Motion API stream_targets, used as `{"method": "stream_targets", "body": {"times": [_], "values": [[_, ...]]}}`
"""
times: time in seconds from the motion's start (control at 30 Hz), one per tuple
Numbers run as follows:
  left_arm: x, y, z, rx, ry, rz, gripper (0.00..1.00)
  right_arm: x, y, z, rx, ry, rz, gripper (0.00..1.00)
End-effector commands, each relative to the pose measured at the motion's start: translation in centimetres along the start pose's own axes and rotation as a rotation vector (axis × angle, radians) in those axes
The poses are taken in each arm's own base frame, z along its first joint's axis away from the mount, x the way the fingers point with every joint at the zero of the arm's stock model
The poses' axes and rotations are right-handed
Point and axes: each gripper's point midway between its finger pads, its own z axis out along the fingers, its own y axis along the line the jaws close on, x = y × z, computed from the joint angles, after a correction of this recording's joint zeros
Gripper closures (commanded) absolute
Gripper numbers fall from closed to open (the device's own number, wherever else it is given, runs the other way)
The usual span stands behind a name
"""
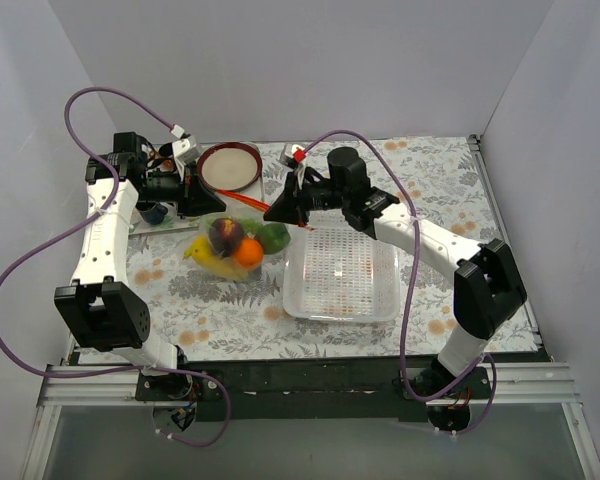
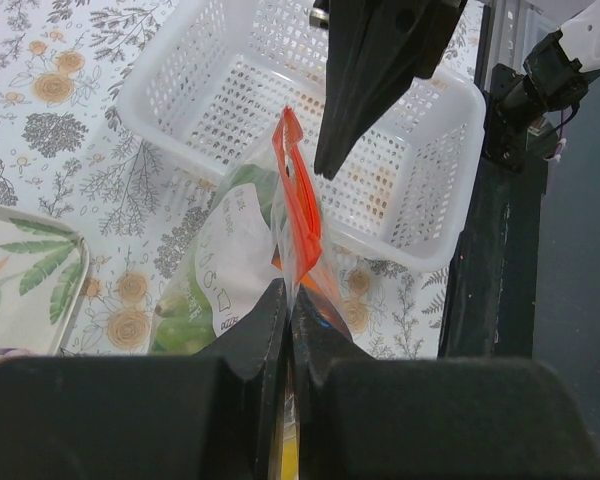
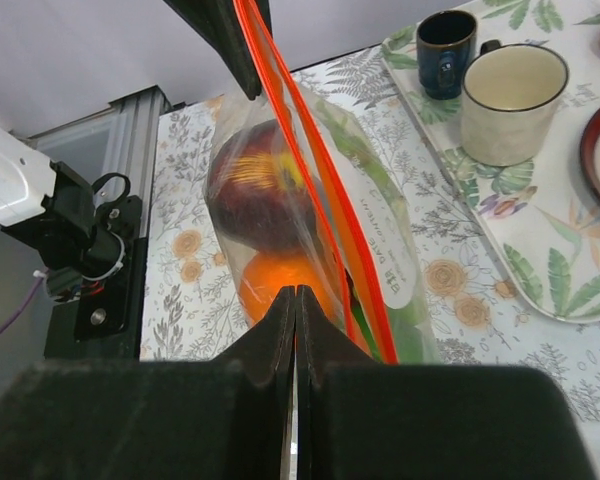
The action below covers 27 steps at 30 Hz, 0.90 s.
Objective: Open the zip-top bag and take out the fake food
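The zip-top bag [image 1: 235,245] lies between the two arms, its orange-red zip strip [image 2: 300,205] lifted off the table. The fake food shows through the plastic: a dark purple piece [image 3: 252,190], an orange [image 3: 276,283], green pieces [image 1: 273,237] and a yellow banana [image 1: 206,256]. My left gripper [image 2: 291,300] is shut on the bag's top edge at one end of the strip. My right gripper [image 3: 296,295] is shut but empty, beside the strip near the other end, facing the left one. In the top view the left gripper [image 1: 218,208] and the right gripper [image 1: 269,213] stand a short way apart above the bag.
A white perforated basket [image 1: 365,300] sits just right of the bag. A leaf-patterned tray [image 3: 540,270] behind the bag carries a dark blue cup [image 3: 447,45] and a cream cup [image 3: 510,100]. A red-brown bowl [image 1: 230,165] stands at the back.
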Motion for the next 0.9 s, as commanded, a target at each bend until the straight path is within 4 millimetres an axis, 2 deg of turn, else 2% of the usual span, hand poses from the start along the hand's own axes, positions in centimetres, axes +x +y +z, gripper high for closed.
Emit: {"method": "stream_targets", "body": {"times": [0.0, 0.07, 0.13, 0.3, 0.4, 0.43, 0.47, 0.53, 0.57, 0.6, 0.63, 0.67, 0.7, 0.73, 0.87], "values": [[-2.7, -2.5, -0.3, 0.046, -0.066, 0.036, 1.0, -0.4, 1.7, 1.8, -0.093, 0.003, -0.008, 0.96], [-2.7, -2.5, -0.3, 0.045, -0.062, 0.033, 1.0, -0.7, 2.7, 2.6, -0.127, 0.007, -0.025, 0.91], [-2.7, -2.5, -0.2, 0.046, -0.062, 0.037, 1.0, 0.0, 3.5, 3.4, -0.155, 0.031, -0.017, 0.89], [-2.6, -2.3, -0.2, 0.042, -0.055, 0.042, 1.0, 1.0, 5.2, 5.0, -0.21, 0.078, -0.011, 0.88], [-2.2, -2.1, -0.4, 0.017, -0.026, 0.051, 1.0, 0.3, 5.3, 5.1, -0.188, 0.085, -0.052, 0.88], [-2.0, -2.0, -0.5, 0.004, -0.013, 0.058, 1.0, 0.2, 4.4, 4.8, -0.13, 0.09, -0.071, 0.84], [-1.1, -1.8, -0.6, -0.011, 0.014, 0.052, 1.0, -1.2, 4.4, 4.1, -0.092, 0.065, -0.115, 0.78], [-0.5, -2.2, -0.7, -0.021, 0.031, 0.071, 1.0, -1.7, 2.1, 2.9, 0.049, 0.049, -0.174, 0.71], [-0.1, -2.2, -0.6, -0.02, 0.037, 0.059, 1.0, -3.4, 2.1, 1.8, 0.09, 0.01, -0.216, 0.68], [-0.1, -2.3, -0.6, -0.02, 0.036, 0.055, 1.0, -4.1, 1.1, 1.1, 0.159, -0.009, -0.245, 0.62], [-0.2, -2.4, -0.6, -0.018, 0.033, 0.055, 1.0, -4.3, 0.4, 0.5, 0.191, -0.017, -0.256, 0.52], [-0.2, -2.5, -0.6, -0.017, 0.032, 0.055, 1.0, -5.3, 0.4, 0.0, 0.207, -0.04, -0.28, 0.47], [-0.4, -2.5, -0.6, -0.014, 0.026, 0.058, 1.0, -5.4, 0.1, -0.1, 0.218, -0.04, -0.287, 0.42], [-0.4, -2.6, -0.6, -0.012, 0.024, 0.054, 1.0, -5.9, -0.2, -0.2, 0.229, -0.043, -0.31, 0.34], [-0.6, -2.6, -0.7, -0.014, 0.021, 0.053, 1.0, -4.8, -1.8, 0.9, 0.234, 0.013, -0.316, 0.31]]}}
